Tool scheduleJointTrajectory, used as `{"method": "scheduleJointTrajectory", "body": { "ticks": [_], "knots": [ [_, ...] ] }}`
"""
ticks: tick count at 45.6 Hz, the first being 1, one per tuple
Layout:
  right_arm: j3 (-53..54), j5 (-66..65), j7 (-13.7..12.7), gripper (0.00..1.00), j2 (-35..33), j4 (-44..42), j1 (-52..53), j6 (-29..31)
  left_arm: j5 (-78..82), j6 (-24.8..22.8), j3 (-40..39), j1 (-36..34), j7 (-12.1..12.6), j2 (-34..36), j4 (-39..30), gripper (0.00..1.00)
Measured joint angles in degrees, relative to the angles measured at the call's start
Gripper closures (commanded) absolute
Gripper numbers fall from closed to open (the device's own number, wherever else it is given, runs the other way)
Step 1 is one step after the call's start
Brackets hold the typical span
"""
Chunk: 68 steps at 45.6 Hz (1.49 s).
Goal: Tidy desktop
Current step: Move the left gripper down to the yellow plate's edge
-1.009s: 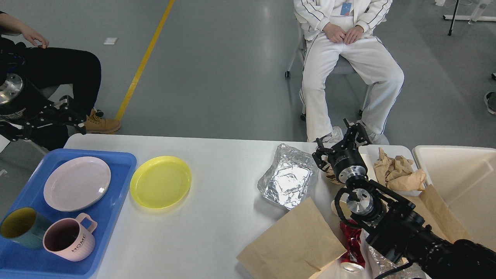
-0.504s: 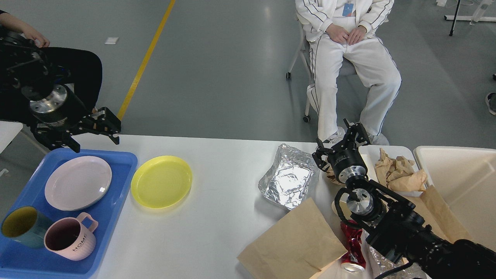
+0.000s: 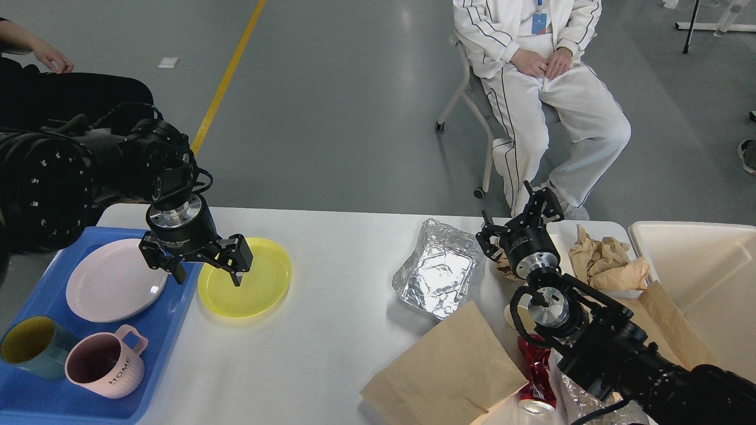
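Note:
The white desktop (image 3: 336, 330) fills the lower view. My left gripper (image 3: 208, 273) is open and points down over the left rim of a yellow plate (image 3: 260, 283), next to the blue tray (image 3: 23, 401). My right gripper (image 3: 518, 217) is open at the far right of the table, above a crumpled bit of brown paper (image 3: 505, 268), between a foil container (image 3: 440, 274) and a wad of crumpled brown paper (image 3: 608, 260). It holds nothing that I can see.
The tray holds a pink plate (image 3: 109, 280), a teal mug (image 3: 26, 348) and a pink mug (image 3: 100, 363). A flat brown paper bag (image 3: 449, 369) and a crushed red can (image 3: 534, 369) lie front right. A cream bin (image 3: 703, 277) stands at the right. Two people sit beyond the table.
My left arm has swung in from the far left and down, its open gripper now over the yellow plate's left rim. The right arm has not moved. The seated person in white shifted.

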Motion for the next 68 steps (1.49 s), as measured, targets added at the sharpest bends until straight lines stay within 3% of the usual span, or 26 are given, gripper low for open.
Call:
{"method": "scheduleJointTrajectory", "body": {
  "ticks": [7,18,29,47,68],
  "knots": [
    [0.0,0.0,0.0,0.00,0.0,0.0,0.0,0.0,-0.1,9.1,-0.6,2.4,3.1,0.0,0.1,0.04],
    [0.0,0.0,0.0,0.00,0.0,0.0,0.0,0.0,-0.2,11.7,-1.2,8.4,7.0,-0.5,5.0,0.04],
    [0.0,0.0,0.0,0.00,0.0,0.0,0.0,0.0,-0.2,13.9,-2.6,14.0,7.2,-0.6,14.6,0.04],
    [0.0,0.0,0.0,0.00,0.0,0.0,0.0,0.0,-0.3,18.5,-9.3,20.7,7.2,-0.6,21.4,0.04],
    [0.0,0.0,0.0,0.00,0.0,-0.1,0.0,0.0,-0.3,16.7,-16.1,21.7,7.0,-0.9,22.1,0.04]
  ]
}}
